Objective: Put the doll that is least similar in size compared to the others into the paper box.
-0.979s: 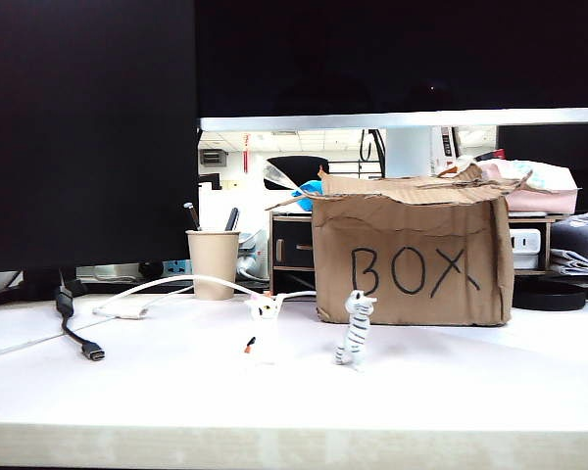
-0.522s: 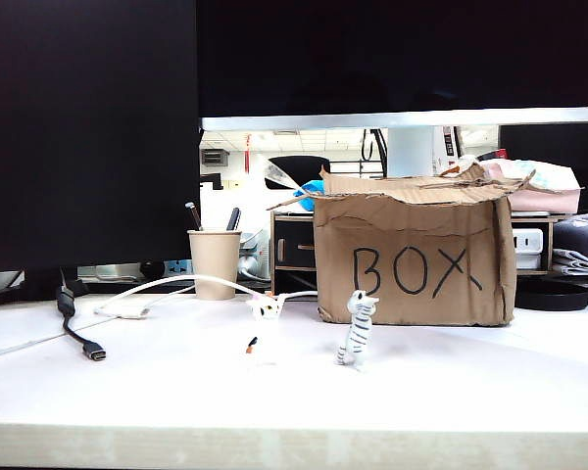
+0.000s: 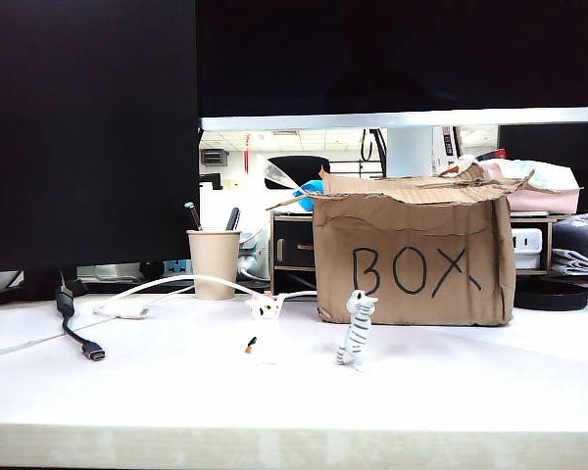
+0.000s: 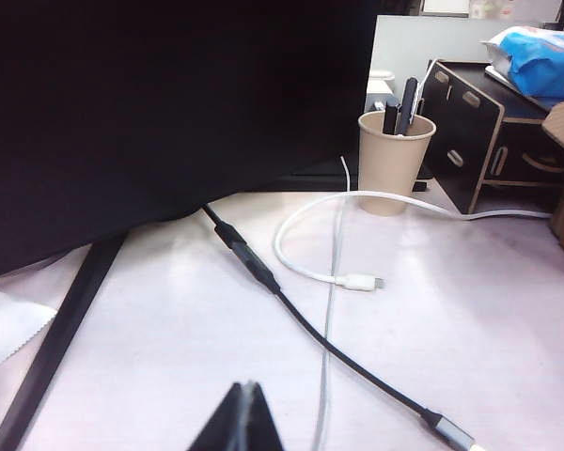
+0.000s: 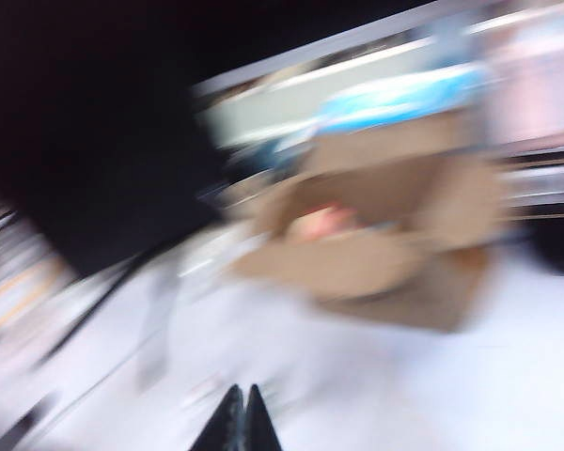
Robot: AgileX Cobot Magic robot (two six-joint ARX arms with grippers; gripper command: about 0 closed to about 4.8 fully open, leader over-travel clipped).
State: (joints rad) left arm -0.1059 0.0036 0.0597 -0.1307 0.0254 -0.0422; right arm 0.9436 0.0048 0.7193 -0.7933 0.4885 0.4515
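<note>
1. A tan paper cup stands at centre-left of the exterior view on the white desk, holding dark pens.
2. A white cable arcs in front of the cup.
3. A black cable with a metal plug lies at lower left.
4. A small white cat figurine stands near the frame's middle.
5. A grey-striped cat figurine stands upright just right of it, apart from it.
6. A large dark monitor fills the upper left.
7. A dark drawer unit sits behind, mid-frame.
</note>
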